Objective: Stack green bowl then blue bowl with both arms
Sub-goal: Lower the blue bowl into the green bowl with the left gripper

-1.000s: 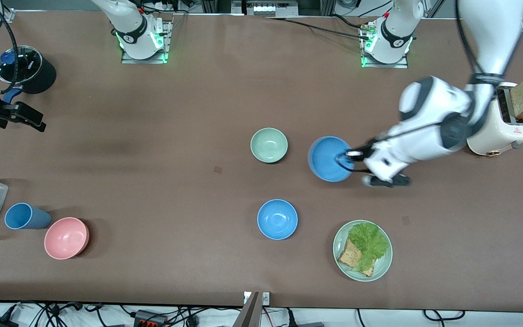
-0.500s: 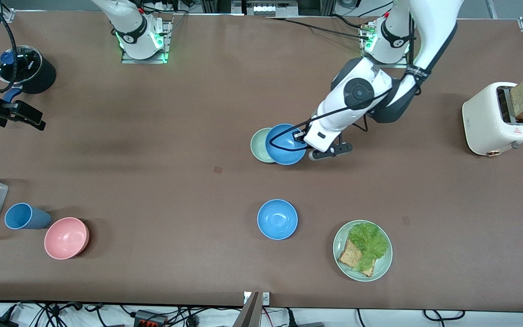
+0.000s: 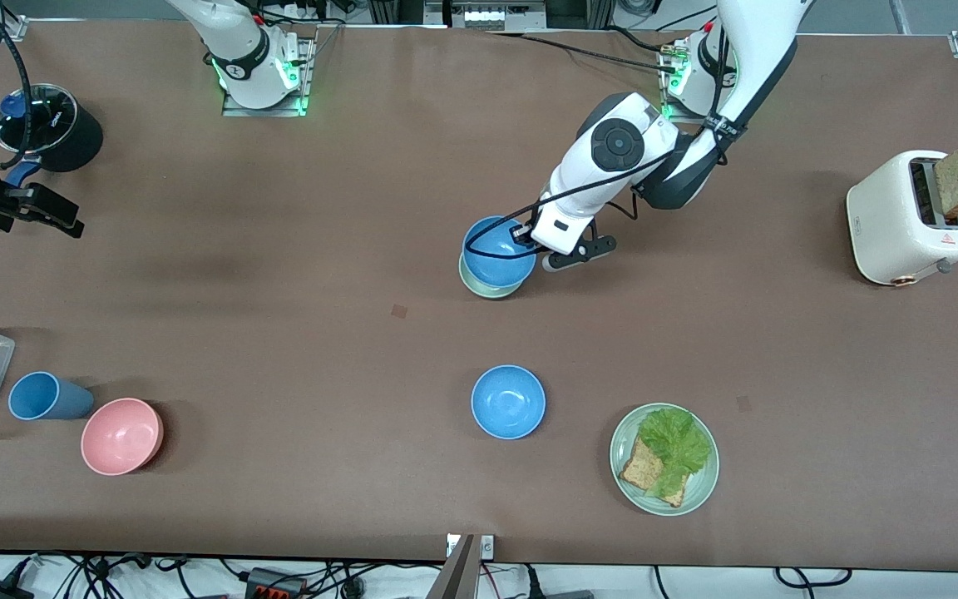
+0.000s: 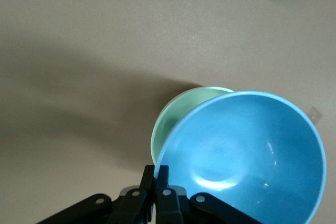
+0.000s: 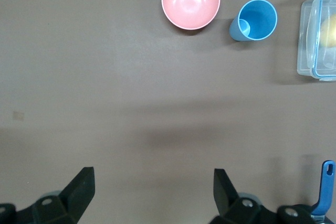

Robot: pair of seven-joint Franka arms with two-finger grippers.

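Frame centre: the left gripper [image 3: 529, 239], jaws clamped on the blue bowl [image 3: 497, 249] rim, holds it above and overlapping the green bowl [image 3: 491, 285]; right gripper [image 5: 152, 192], jaws wide apart and empty, waits at frame's left edge

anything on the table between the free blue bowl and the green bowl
No. In the front view the brown table is bare between the free blue bowl and the green bowl.
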